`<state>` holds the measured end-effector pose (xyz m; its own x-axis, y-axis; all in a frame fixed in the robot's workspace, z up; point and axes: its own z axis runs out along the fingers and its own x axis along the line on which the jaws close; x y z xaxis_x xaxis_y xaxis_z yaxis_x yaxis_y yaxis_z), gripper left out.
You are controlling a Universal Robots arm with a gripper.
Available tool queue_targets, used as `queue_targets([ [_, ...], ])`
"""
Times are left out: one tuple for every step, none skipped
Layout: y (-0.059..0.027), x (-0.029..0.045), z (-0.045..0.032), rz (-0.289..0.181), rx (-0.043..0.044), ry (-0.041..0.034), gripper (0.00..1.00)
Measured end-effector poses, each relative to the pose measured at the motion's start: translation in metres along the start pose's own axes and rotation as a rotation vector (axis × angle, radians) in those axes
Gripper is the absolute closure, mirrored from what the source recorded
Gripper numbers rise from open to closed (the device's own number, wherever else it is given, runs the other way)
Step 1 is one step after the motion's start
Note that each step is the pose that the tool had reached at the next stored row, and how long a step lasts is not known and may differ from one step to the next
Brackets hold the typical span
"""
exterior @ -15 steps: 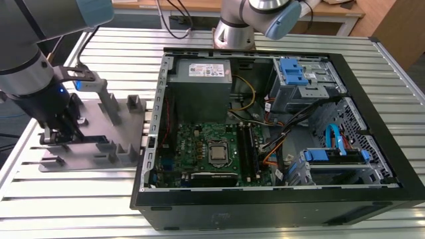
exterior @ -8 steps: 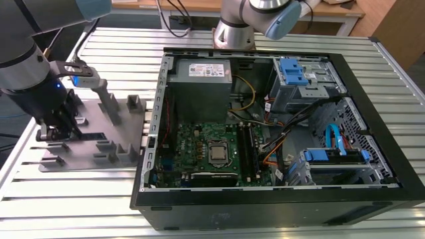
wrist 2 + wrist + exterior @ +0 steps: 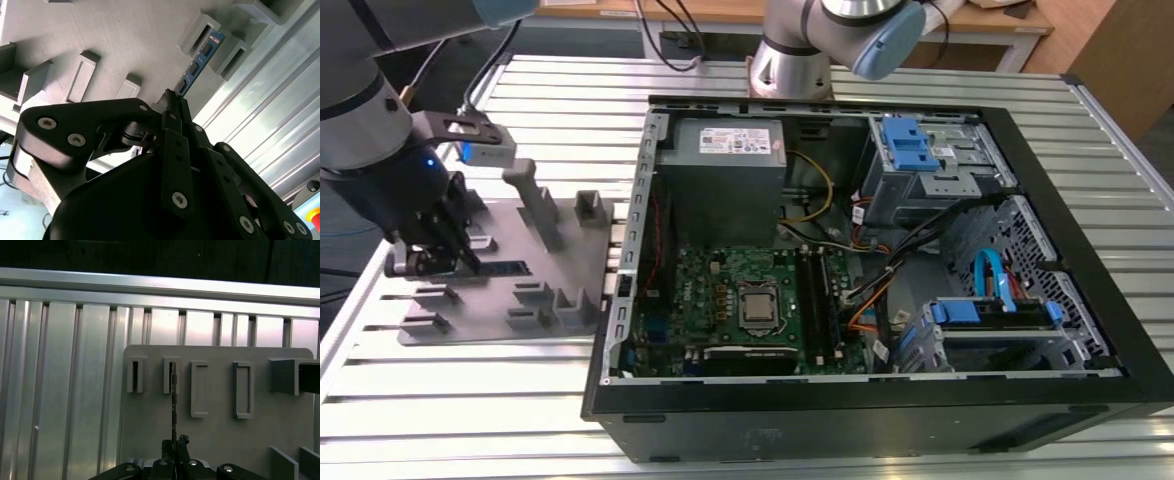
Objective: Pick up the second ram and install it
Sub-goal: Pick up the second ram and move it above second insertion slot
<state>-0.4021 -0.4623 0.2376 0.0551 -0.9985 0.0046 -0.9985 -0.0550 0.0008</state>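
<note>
The second ram is a thin stick with bluish patches, held on edge above the grey fixture. In the first wrist view the ram shows edge-on, its far end above a narrow slot block. My gripper is shut on the near end of the stick, with its fingertips pinching it from both sides. In the exterior view the gripper hangs low over the fixture at the exterior view's left, well apart from the open computer case.
The case lies open on the slatted metal table, with the green motherboard and its black slot rails inside. Cables, a power supply and blue drive bays crowd the case. Raised fixture blocks stand beside the gripper.
</note>
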Motion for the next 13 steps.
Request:
queue_targets([
  [0.0,0.0,-0.0013,0.0,0.0,0.0,0.86],
  [0.0,0.0,-0.0025,0.0,0.0,0.0,0.86],
  [0.0,0.0,-0.0039,0.0,0.0001,0.0,0.86],
  [0.0,0.0,-0.0053,0.0,0.0,0.0,0.86],
  [0.0,0.0,-0.0067,0.0,0.0,0.0,0.86],
  [0.0,0.0001,-0.0149,0.0,0.0,0.0,0.86],
  [0.0,0.0001,-0.0166,0.0,0.0,0.0001,0.86],
  [0.0,0.0001,-0.0182,0.0,-0.0001,0.0001,0.86],
  [0.0,0.0001,-0.0198,0.0,0.0,0.0001,0.86],
  [0.0,0.0001,-0.0214,0.0,0.0,0.0,0.86],
  [0.0,0.0001,-0.023,0.0,-0.0001,0.0001,0.86],
  [0.0,0.0001,-0.0246,0.0,0.0,0.0,0.86],
  [0.0,0.0001,-0.0263,0.0,0.0,0.0,0.86],
])
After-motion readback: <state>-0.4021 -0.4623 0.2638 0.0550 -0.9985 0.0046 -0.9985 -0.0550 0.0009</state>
